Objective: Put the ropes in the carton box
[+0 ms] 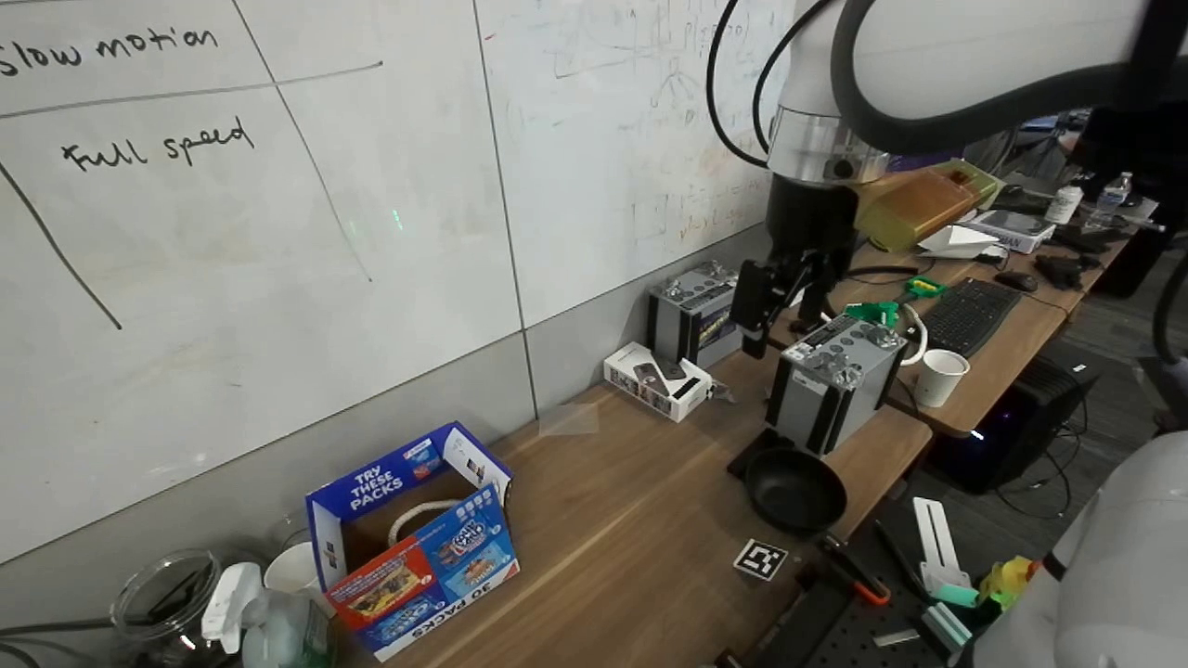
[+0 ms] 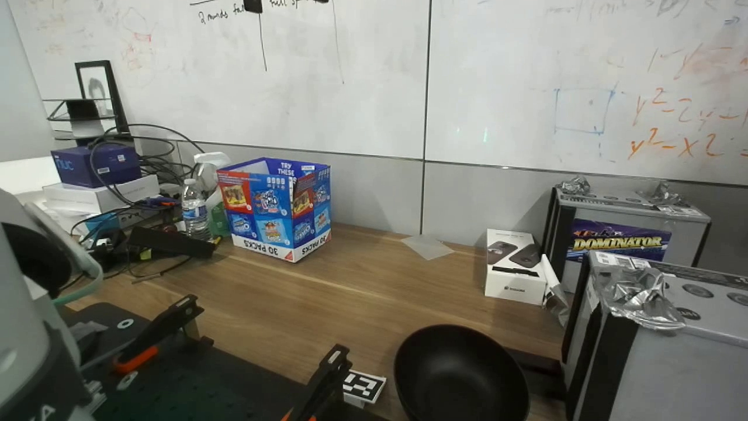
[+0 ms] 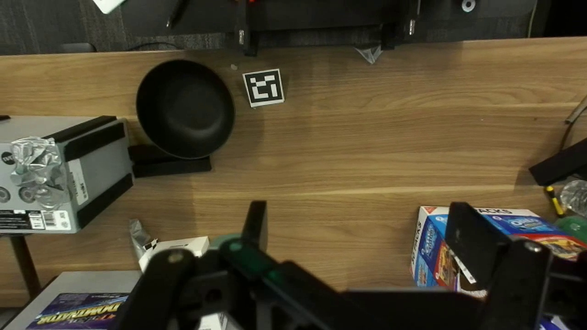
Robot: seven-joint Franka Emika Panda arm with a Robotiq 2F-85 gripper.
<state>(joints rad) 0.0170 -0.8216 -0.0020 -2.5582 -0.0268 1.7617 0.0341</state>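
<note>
The carton box [image 1: 459, 547], blue with red-and-white print, stands with its top open against the whiteboard wall, as an exterior view [image 2: 269, 202] also shows. A white rope [image 1: 418, 512] arches up inside it, and the rest is hidden by the box walls. A bit of rope [image 3: 474, 292] also shows through the box's opening in the wrist view. My gripper [image 3: 358, 206] is spread wide with nothing between its fingers. It hangs high above the table, between the grey battery-like boxes and the carton box [image 3: 427, 245].
Two grey metal boxes [image 1: 826, 394] [image 1: 682, 311] stand to one side of the gripper, with a white phone box [image 1: 650, 382] beside them. A black pan [image 2: 459, 374] and a printed marker [image 3: 263, 88] lie toward the table's edge. Bottles [image 2: 194, 210] and cables crowd the carton box's side.
</note>
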